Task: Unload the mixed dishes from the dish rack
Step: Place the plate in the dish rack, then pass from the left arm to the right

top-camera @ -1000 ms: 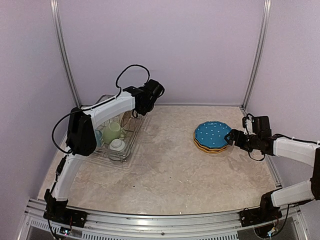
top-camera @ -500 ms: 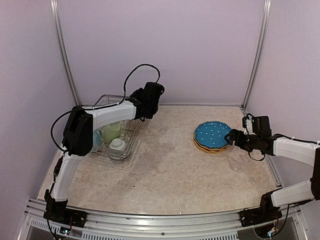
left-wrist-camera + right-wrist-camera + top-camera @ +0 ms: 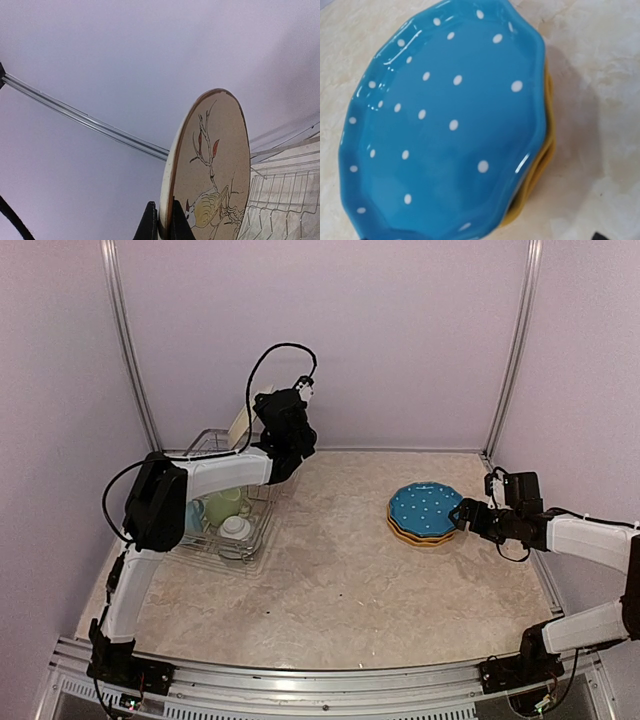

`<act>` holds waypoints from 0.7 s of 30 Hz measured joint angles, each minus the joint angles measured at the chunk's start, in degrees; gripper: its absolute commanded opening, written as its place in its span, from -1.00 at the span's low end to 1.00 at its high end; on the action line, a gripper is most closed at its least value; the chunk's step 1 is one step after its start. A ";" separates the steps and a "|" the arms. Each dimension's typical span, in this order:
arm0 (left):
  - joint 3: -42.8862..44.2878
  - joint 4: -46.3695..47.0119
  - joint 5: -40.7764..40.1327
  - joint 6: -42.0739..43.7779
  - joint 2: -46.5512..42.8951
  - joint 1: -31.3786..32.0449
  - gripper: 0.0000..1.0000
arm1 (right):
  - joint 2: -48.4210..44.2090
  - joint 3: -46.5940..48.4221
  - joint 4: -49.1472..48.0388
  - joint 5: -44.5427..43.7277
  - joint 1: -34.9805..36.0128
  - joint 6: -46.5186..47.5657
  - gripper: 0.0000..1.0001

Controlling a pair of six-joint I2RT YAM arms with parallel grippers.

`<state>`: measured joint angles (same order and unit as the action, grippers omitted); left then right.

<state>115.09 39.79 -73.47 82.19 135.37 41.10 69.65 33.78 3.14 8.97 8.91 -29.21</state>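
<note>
Starting at the left, the rack (image 3: 205, 436) holds the blue cup, the green mug (image 3: 224, 503) and the white cup (image 3: 236, 529); I cannot make out the glass among the wires. Above the rack's far side my left gripper (image 3: 161, 227) is pinching the cream plate (image 3: 210, 170) by its lower rim, holding it on edge and clear of the wires, so I judge this plate is mid-transfer and has yet to be set down. Across the table (image 3: 340, 580), well apart from the rack, the blue plate (image 3: 425, 508) lies on top of the yellow plates (image 3: 410, 536), so I count three dishes as unloaded. My right gripper (image 3: 462, 514) sits just beside that stack's right edge; its fingers are spread. By my reckoning roughly half remains: this plate, then the cups.
</note>
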 measured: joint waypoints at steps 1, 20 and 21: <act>-0.33 0.85 -0.44 0.74 0.00 0.02 -1.00 | 0.02 0.00 0.00 0.00 0.00 -0.02 0.86; 11.02 -80.56 16.15 -67.41 -16.20 2.47 -1.00 | 0.28 0.00 -0.07 0.26 0.07 -0.17 0.86; 11.02 -82.95 16.65 -69.42 -17.25 2.58 -1.00 | 0.28 0.00 -0.04 0.28 0.11 -0.22 0.86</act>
<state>126.10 -43.16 -56.82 12.78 118.13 43.68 69.93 33.78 3.09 9.26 9.02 -29.43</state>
